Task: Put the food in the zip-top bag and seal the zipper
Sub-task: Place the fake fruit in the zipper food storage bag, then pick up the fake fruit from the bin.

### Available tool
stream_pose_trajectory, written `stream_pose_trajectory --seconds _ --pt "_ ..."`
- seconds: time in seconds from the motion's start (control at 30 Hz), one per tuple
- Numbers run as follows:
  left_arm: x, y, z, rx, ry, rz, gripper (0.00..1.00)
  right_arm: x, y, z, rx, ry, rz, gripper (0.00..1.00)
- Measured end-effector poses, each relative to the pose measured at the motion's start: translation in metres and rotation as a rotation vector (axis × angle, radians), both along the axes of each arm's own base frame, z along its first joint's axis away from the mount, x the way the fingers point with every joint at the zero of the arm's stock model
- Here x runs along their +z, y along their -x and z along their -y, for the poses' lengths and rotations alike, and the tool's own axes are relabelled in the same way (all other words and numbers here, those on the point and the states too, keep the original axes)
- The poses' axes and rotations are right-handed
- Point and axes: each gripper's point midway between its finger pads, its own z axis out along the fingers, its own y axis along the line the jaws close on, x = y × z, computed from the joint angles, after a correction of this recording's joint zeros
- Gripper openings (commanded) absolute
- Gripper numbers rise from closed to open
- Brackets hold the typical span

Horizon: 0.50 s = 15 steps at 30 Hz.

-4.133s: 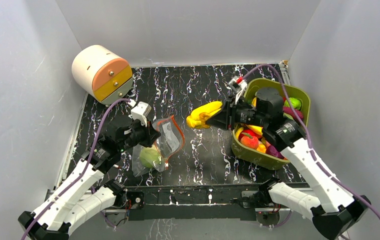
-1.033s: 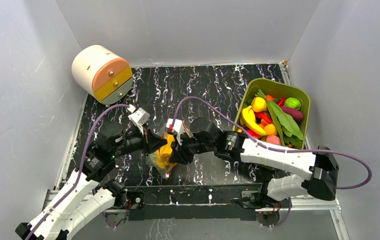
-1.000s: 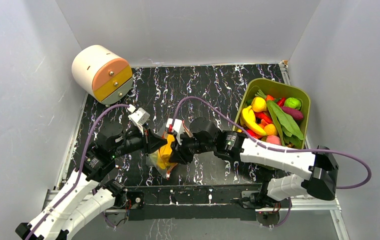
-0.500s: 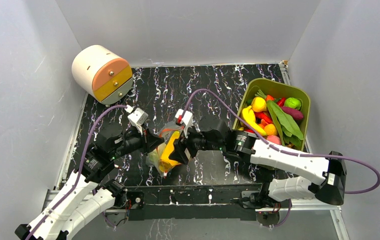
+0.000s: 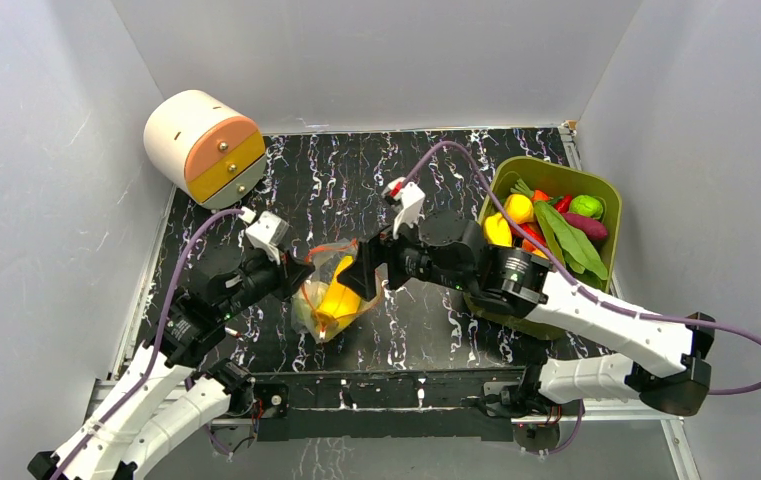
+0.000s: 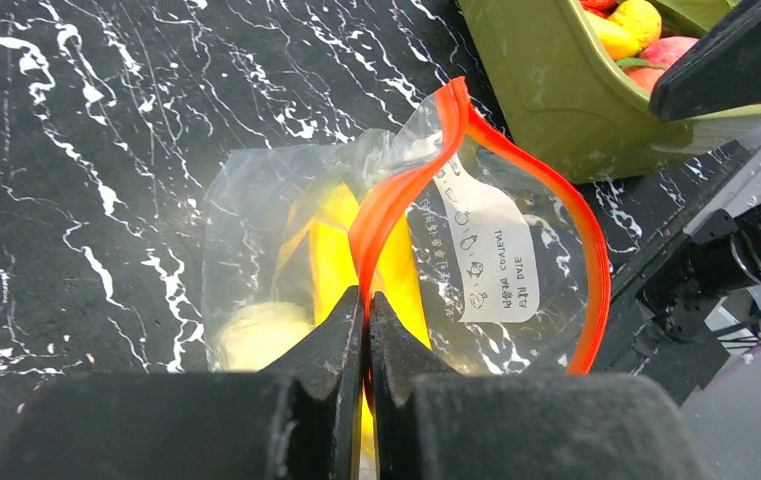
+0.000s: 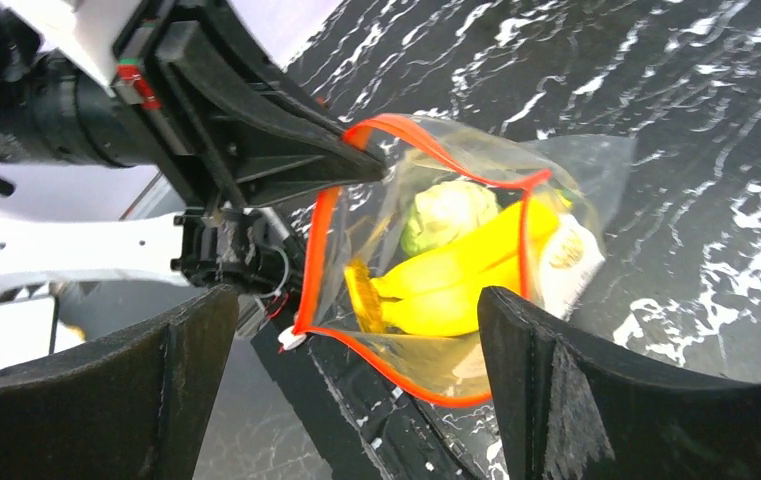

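The clear zip-top bag (image 5: 328, 322) stands on the black marbled table with its mouth held wide. My left gripper (image 5: 306, 271) (image 6: 367, 300) is shut on the red-orange zipper (image 6: 392, 197) at the bag's near rim. Inside lie yellow bananas (image 5: 340, 299) (image 7: 456, 275) and a pale green round food (image 7: 448, 210). The white slider tab (image 7: 292, 340) sits at one end of the zipper (image 7: 426, 375). My right gripper (image 5: 358, 272) (image 7: 358, 293) hovers just right of the mouth, open, with nothing held between its fingers.
An olive-green tub (image 5: 556, 165) (image 6: 536, 90) full of toy food (image 5: 546, 225) stands at the right, under my right arm. A cream cylinder with orange and yellow drawers (image 5: 201, 145) lies at the back left. Grey walls close in the table on three sides.
My right gripper opened, left the bananas inside the bag and pulled back up and to the right. The left gripper kept its hold on the zipper edge.
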Motion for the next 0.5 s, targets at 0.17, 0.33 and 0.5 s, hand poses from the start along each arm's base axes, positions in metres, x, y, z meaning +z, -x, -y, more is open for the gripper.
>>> stream_pose_trajectory --seconds 0.17,0.33,0.5 --pt "0.013 -0.011 0.0 0.02 -0.021 0.026 0.0 0.001 -0.017 0.029 -0.181 0.021 -0.009 0.98" --pt "0.018 -0.02 0.002 0.024 -0.048 0.045 0.0 -0.004 -0.031 0.058 -0.329 0.071 0.002 0.98" --pt "0.03 -0.032 0.001 0.037 -0.092 0.081 0.0 -0.015 -0.045 0.091 -0.492 0.164 0.012 0.98"
